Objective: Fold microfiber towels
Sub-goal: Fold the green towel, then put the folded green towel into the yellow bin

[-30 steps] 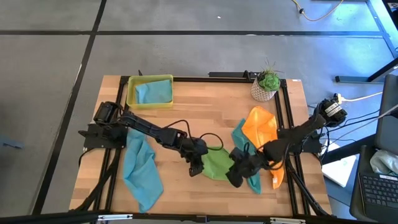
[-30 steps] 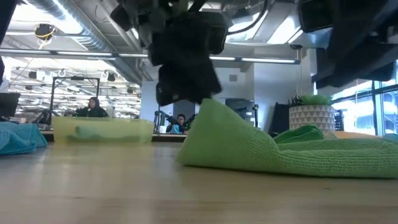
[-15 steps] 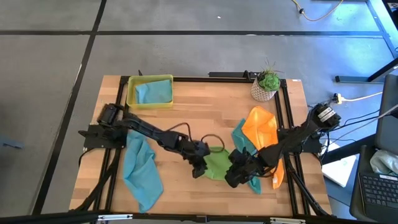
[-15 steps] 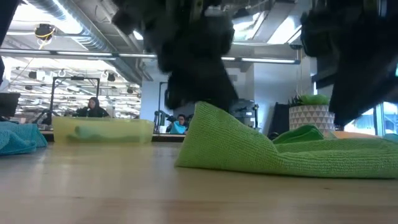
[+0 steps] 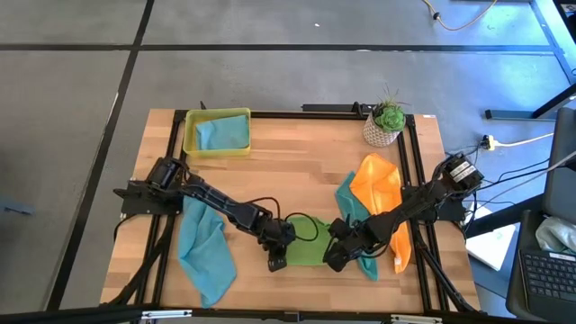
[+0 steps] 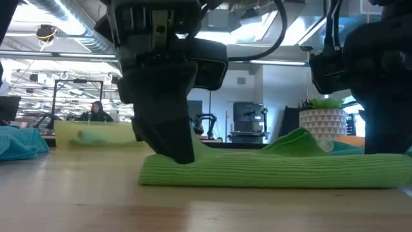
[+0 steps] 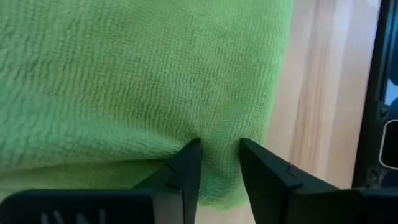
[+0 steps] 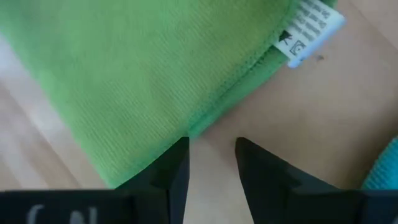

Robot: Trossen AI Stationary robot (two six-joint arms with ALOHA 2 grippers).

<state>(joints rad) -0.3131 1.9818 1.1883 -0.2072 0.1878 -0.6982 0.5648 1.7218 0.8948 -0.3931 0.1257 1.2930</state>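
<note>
The lime green towel (image 5: 306, 252) lies folded and flat on the table near its front edge; it also shows in the low view (image 6: 277, 171). My left gripper (image 5: 274, 263) points down at the towel's left end (image 7: 217, 155), its fingers a little apart. My right gripper (image 5: 331, 261) points down at the towel's right end (image 8: 211, 152), also a little apart, with bare wood between its fingertips. The orange towel (image 5: 378, 193) and the teal towel (image 5: 353, 216) lie crumpled at the right. A light blue towel (image 5: 205, 247) lies at the left. My left gripper comes from above and its fingertips (image 7: 189, 155) stand on the top layer of the towel near its left end (image 7: 217, 134). Cloth runs flat across the gap between them. The towel lies flat on the table. My right gripper comes from above at the towel's right edge (image 8: 193, 127). One fingertip (image 8: 179, 152) meets that edge; whether it presses on the cloth I cannot tell.
A yellow-green tray (image 5: 189, 144) with a light blue cloth (image 5: 223, 135) stands at the far left. A potted plant (image 5: 387, 121) stands at the far right. Bare wood lies in the middle of the table. The towel's white label (image 8: 308, 31) sticks out at its edge.
Both grippers have gone toward the table's near edge and down. The green towel's raised left part, held up a second ago, has been carried over and laid down. The towel now lies as a flat folded strip.
</note>
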